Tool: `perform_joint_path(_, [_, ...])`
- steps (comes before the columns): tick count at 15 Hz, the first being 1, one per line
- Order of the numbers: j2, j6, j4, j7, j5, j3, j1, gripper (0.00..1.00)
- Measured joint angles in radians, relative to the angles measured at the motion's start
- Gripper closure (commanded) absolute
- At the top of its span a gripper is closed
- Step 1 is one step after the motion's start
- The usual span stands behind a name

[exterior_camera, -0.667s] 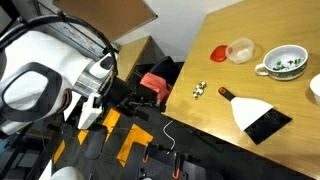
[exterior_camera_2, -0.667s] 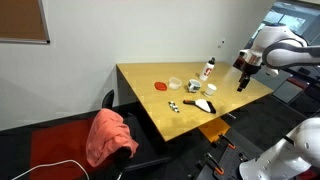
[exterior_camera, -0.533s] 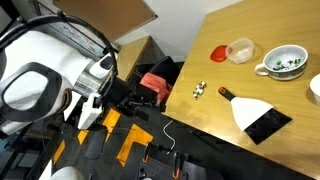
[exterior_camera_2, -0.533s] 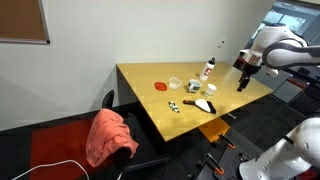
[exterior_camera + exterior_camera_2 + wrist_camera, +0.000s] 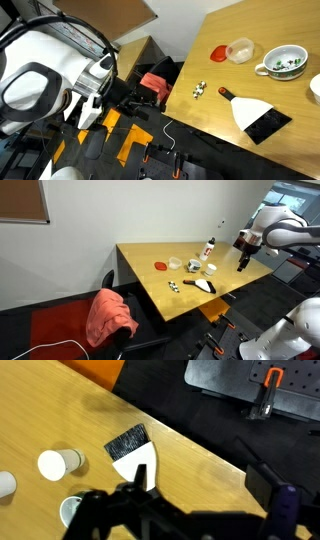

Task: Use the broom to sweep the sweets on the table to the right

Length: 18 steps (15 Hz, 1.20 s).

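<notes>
The broom [image 5: 258, 116] lies flat on the table [image 5: 262, 25], white body with a black bristle edge and a short dark handle. The sweets [image 5: 200, 91] are a small pale cluster near the table's edge, just beyond the handle. Both also show in an exterior view, the broom [image 5: 204, 284] beside the sweets [image 5: 175, 286]. My gripper [image 5: 241, 262] hangs above the table's end, apart from the broom. In the wrist view my gripper [image 5: 200, 482] is open and empty, high over the table [image 5: 205, 455], with the broom [image 5: 133, 458] below one finger. The sweets are hidden there.
A red lid [image 5: 219, 52], a clear cup [image 5: 240, 49] and a green-rimmed bowl [image 5: 283, 62] stand behind the broom. A bottle [image 5: 208, 249] stands at the back. A white cup [image 5: 58, 463] is near the bristles. A chair with red cloth [image 5: 108, 315] stands beside the table.
</notes>
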Motion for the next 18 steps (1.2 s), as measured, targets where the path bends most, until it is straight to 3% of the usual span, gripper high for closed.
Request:
perform_joint_path(4, [0.017, 0.029, 0.004, 0.138, 0.006, 0.0, -0.006, 0.0])
perform_joint_path(12, [0.184, 0.254, 0.04, 0.508, 0.041, 0.0, -0.086, 0.0])
perform_joint_path(18, [0.328, 0.41, 0.074, 0.694, 0.177, 0.0, -0.121, 0.0])
